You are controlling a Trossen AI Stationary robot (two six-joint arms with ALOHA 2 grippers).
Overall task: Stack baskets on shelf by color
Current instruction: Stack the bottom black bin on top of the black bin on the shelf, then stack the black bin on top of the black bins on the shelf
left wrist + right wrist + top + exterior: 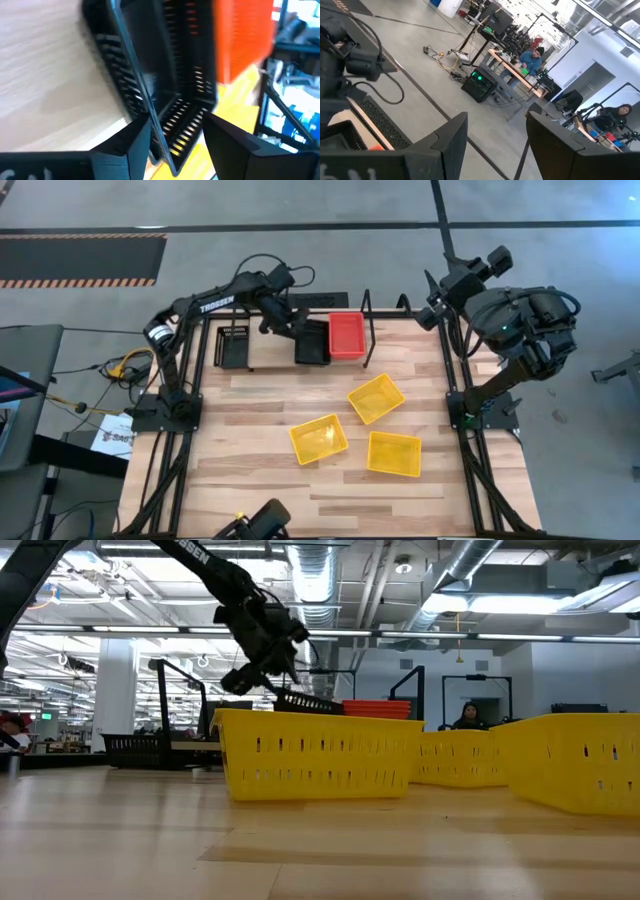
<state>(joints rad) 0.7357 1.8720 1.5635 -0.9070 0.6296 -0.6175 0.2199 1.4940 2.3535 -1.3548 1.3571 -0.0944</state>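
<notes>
yellow baskets: 3 near, on table | black baskets: mid-shelf, 1 far-left | red basket: shelf right | left gripper: fingers parted astride black rim | right gripper: spread, empty, far right

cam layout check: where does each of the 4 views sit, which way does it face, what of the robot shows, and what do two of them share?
High: overhead, straight down; both arms, shelf, three yellow baskets.
Low: table height, level across into the room; left arm over a yellow basket.
Left wrist: past the open left pincer, at a tilted black basket and a red basket.
Right wrist: past the open right pincer, off the table at floor and people.
Shared: high and left wrist both show the black basket beside the red one.
</notes>
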